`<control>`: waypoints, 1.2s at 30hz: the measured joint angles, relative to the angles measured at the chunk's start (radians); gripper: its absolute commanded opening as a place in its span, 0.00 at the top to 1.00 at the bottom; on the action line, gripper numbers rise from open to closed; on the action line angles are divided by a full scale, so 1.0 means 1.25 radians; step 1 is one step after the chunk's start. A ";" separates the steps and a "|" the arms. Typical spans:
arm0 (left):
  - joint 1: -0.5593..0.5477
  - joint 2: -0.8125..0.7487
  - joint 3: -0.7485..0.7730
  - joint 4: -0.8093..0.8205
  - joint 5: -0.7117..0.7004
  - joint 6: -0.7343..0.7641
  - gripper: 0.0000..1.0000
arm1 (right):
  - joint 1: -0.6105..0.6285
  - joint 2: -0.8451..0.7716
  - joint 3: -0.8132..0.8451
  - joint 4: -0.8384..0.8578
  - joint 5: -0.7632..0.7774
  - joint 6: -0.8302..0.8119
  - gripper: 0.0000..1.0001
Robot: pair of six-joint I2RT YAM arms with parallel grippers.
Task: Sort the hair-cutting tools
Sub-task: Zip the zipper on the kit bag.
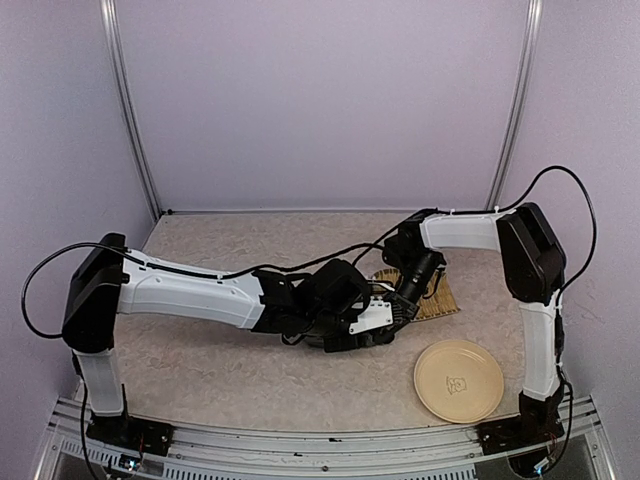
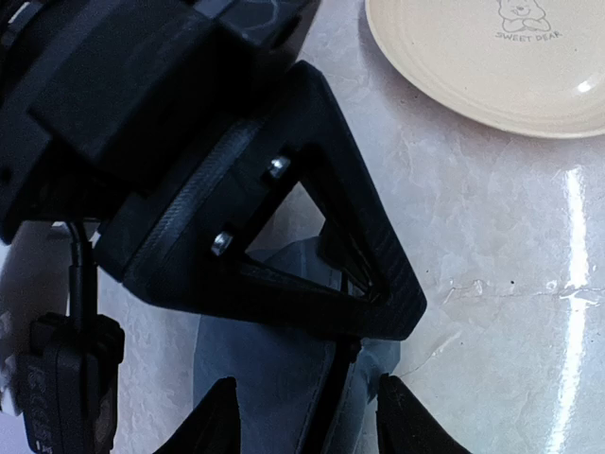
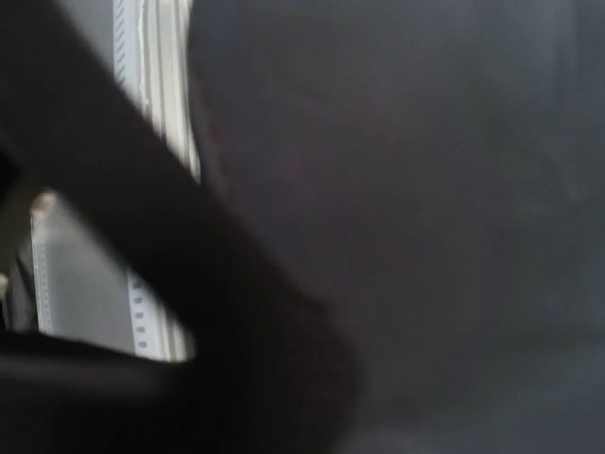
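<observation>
None of the hair-cutting tools show in any view. In the left wrist view my left gripper (image 2: 312,421) stands open, its two black fingertips (image 2: 219,424) apart on either side of a grey-blue zip pouch (image 2: 269,374) that is held up off the table. My right gripper (image 2: 383,298) reaches in from above, its black triangular finger frame over the pouch's far end along the zip line. From the top, both grippers meet mid-table and the left gripper covers what is beneath. The right wrist view is dark blur. The right gripper holds the pouch.
A cream plate (image 1: 458,381) with a bear print sits at the front right, close to the pouch (image 2: 492,66). A woven straw mat (image 1: 442,298) lies behind it, partly under the right arm. Lilac walls close the back and sides.
</observation>
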 measured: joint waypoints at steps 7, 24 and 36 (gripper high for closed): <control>-0.006 0.057 0.049 -0.030 -0.042 0.025 0.76 | 0.004 -0.001 0.001 0.001 0.001 0.006 1.00; -0.040 0.051 0.002 0.002 -0.110 0.055 1.00 | 0.002 -0.001 -0.033 0.043 0.010 0.074 1.00; -0.016 0.006 -0.042 0.027 -0.071 -0.001 1.00 | -0.007 -0.036 -0.068 0.120 -0.027 0.130 1.00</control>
